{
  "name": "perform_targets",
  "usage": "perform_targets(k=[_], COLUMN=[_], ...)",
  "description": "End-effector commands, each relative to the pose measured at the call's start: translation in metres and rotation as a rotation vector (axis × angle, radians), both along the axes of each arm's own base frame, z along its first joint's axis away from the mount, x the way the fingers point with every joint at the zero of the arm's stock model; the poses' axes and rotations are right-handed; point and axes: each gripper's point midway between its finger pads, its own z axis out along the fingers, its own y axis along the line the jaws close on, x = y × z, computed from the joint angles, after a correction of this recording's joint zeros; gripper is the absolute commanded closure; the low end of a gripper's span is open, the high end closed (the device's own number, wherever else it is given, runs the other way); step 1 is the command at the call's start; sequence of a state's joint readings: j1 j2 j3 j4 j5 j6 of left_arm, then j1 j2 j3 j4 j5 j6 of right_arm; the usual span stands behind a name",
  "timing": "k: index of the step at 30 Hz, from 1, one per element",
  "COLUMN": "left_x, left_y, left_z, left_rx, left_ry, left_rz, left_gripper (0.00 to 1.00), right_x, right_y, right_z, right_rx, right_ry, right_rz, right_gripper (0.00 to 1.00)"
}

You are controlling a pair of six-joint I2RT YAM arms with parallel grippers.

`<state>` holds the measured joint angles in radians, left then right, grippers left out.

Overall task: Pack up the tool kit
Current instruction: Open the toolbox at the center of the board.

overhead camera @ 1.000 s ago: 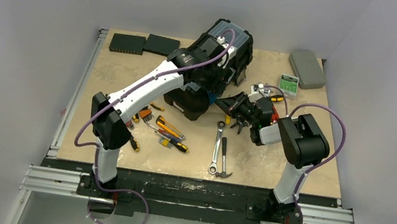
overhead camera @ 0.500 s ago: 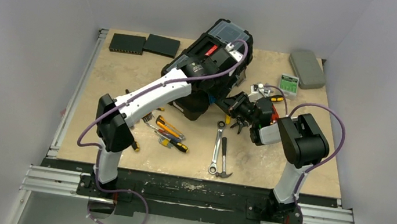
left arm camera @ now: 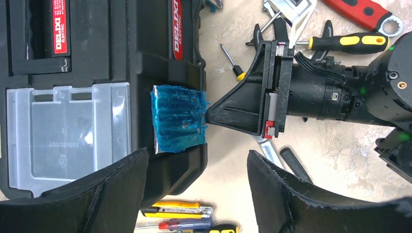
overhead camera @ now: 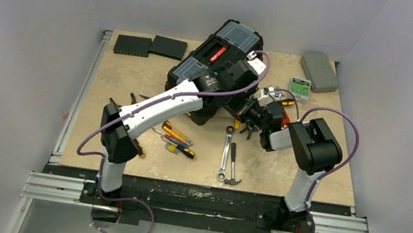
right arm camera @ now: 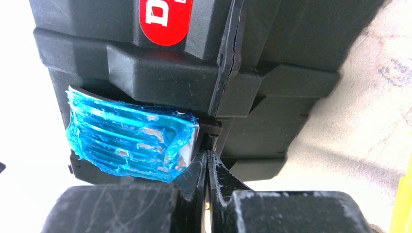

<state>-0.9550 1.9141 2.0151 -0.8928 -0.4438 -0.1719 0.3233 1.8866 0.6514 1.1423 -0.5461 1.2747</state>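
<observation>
The black toolbox point(overhead camera: 218, 50) lies at the back middle with its lid down; its red-labelled handle and two clear-lidded compartments point(left arm camera: 68, 131) face up. My left gripper point(overhead camera: 236, 79) hovers open and empty over the box's right edge, near the blue-filmed metal latch point(left arm camera: 177, 119); its jaws point(left arm camera: 197, 158) straddle the box corner from above. My right gripper point(overhead camera: 243, 111) is shut, its tips point(right arm camera: 208, 154) pressed against the latch's lower corner point(right arm camera: 128, 138). Loose on the table are a ratchet wrench point(overhead camera: 225, 154), a hammer point(overhead camera: 233, 166), a yellow utility knife point(overhead camera: 176, 132) and screwdrivers point(overhead camera: 181, 149).
Two flat black boxes point(overhead camera: 132, 44) point(overhead camera: 168, 46) lie at the back left. A flat grey case point(overhead camera: 319, 71) and a small green box point(overhead camera: 300, 86) lie at the back right. More tools point(left arm camera: 350, 41) lie behind my right wrist. Pliers point(overhead camera: 133, 97) lie left of my left arm.
My left arm has shifted slightly right over the toolbox, uncovering the lid, handle and left compartment. My right gripper has stayed at the latch.
</observation>
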Motion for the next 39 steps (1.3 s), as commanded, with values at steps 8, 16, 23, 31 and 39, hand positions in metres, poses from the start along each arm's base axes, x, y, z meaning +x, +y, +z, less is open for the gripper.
perform_targets(k=[8,16,23,31,39], left_x=[0.024,0.035,0.041,0.038,0.018], left_y=[-0.004,0.009,0.019,0.026,0.021], left_z=[-0.017,-0.032,-0.032,-0.044,-0.073], left_rx=[0.048,0.103,0.190,0.151,0.052], left_ry=[-0.009,-0.007,-0.064,0.023,0.239], left_rz=[0.026,0.078,0.118,0.147,0.135], left_gripper=[0.28,0.29,0.29,0.29,0.30], right_x=[0.002,0.002,0.002,0.002,0.002], right_y=[0.009,0.009,0.009,0.009,0.009], right_z=[0.018,0.017,0.016,0.017,0.019], right_rx=[0.012,0.014,0.014,0.013,0.010], right_ry=[-0.085,-0.086,-0.083,-0.085,-0.088], right_rz=[0.021,0.023,0.022,0.021,0.023], right_gripper=[1.00,1.00,1.00,1.00,1.00])
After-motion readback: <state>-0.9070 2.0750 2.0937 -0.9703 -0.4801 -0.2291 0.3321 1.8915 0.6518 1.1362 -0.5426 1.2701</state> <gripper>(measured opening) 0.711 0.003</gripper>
